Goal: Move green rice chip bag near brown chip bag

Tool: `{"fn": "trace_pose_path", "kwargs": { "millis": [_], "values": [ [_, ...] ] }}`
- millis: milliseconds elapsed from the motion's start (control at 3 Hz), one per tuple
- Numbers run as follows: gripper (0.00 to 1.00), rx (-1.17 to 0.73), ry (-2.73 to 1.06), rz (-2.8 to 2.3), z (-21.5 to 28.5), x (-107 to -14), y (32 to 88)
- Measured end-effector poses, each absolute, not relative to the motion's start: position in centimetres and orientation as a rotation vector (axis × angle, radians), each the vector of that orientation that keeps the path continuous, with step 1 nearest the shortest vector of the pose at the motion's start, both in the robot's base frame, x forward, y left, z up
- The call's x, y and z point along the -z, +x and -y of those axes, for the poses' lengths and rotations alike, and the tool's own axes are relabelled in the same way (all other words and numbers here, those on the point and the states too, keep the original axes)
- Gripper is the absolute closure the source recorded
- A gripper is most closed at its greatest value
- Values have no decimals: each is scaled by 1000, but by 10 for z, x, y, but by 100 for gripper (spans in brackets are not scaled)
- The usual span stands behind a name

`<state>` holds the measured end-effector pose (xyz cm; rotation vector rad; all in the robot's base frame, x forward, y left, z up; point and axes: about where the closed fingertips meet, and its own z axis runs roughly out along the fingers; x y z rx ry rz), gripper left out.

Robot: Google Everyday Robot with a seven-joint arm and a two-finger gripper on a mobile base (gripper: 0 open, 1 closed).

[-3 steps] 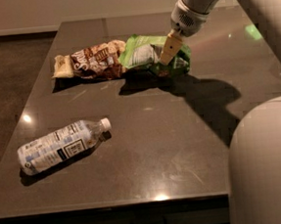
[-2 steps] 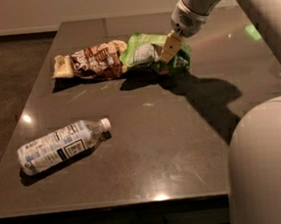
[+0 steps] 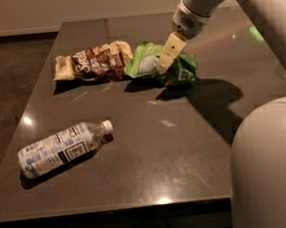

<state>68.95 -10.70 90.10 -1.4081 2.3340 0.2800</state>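
The green rice chip bag (image 3: 179, 69) lies crumpled on the dark table (image 3: 151, 150), toward the back and right of centre. Its left end touches the right end of the brown chip bag (image 3: 96, 62), which lies flat to its left. My gripper (image 3: 164, 64) comes down from the upper right and rests on the middle of the green bag, hiding part of it.
A clear plastic water bottle (image 3: 63, 148) lies on its side at the front left of the table. My arm's white body (image 3: 270, 170) fills the lower right corner. The table's left edge drops to a dark floor (image 3: 5, 83).
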Motion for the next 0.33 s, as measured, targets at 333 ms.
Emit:
{"fn": "trace_pose_path", "kwargs": {
  "millis": [333],
  "values": [
    [0,-280,-1408,-2334,107,-901,690]
  ]
}}
